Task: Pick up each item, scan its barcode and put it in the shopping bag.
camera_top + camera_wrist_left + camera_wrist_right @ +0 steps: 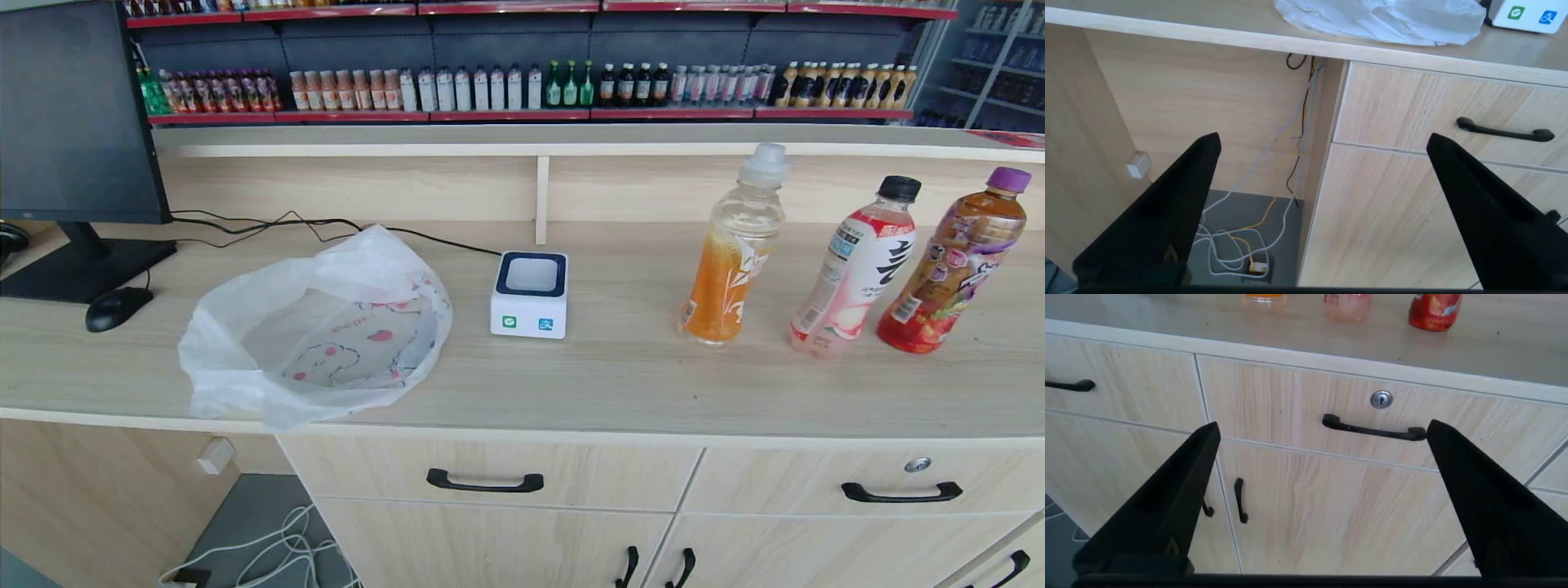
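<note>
Three drink bottles stand on the wooden counter (571, 384) at the right: an orange juice bottle (731, 253) with a clear cap, a pink-and-white bottle (857, 273) with a black cap, and a red tea bottle (951, 265) with a purple cap. A white barcode scanner box (531, 295) sits mid-counter. The white plastic shopping bag (322, 331) lies open at the left. My left gripper (1319, 212) hangs open below the counter edge, in front of the cabinet. My right gripper (1319, 498) is open too, low before the drawers, with the bottle bases (1347, 304) above it.
A monitor (73, 114) on a stand, a black mouse (117, 308) and cables (269, 222) occupy the far left of the counter. Drawers with black handles (484, 482) lie below. Cables (1241, 245) trail on the floor. Shelves of bottles (531, 86) line the back wall.
</note>
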